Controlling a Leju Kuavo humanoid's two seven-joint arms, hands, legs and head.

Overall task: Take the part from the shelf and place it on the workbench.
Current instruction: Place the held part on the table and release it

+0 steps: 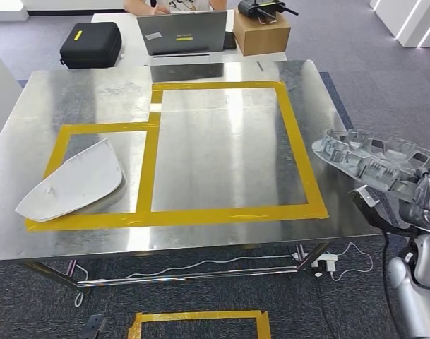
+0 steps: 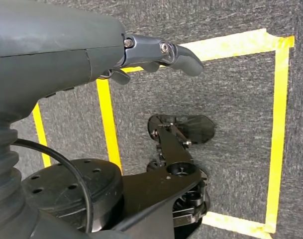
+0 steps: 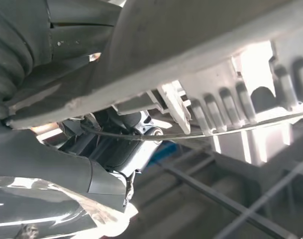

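The right hand (image 1: 423,201) has its dark fingers wrapped onto the near end of the part (image 1: 370,161), and that's a real hold. In the right wrist view the grey fingers (image 3: 116,149) sit around the rim at the end of the part (image 3: 225,74), gripping it there. The part is a long, pale grey moulding, ribbed and pocketed all over, and it hangs in the air just off the right edge of the workbench (image 1: 217,233), its far tip reaching over the edge, not yet set down.

How will it handle? It looks like stiff plastic, light for its length, and the rim gives the fingers something to bite on. But it's gripped at one end, so the long free end will want to droop and twist; a hold nearer the middle would be steadier. Thin tabs along the rim look breakable, so a soft landing is called for.

Over on the other side, the left hand (image 2: 161,52) hangs down over carpet, fingers loosely extended and holding nothing.

Further out, the workbench carries yellow tape (image 1: 303,162) marking a big rectangle, with a smaller taped box to the left where a white curved panel (image 1: 74,183) already lies. Beyond are a laptop (image 1: 181,34), a black case (image 1: 91,44) and a cardboard box (image 1: 261,32).
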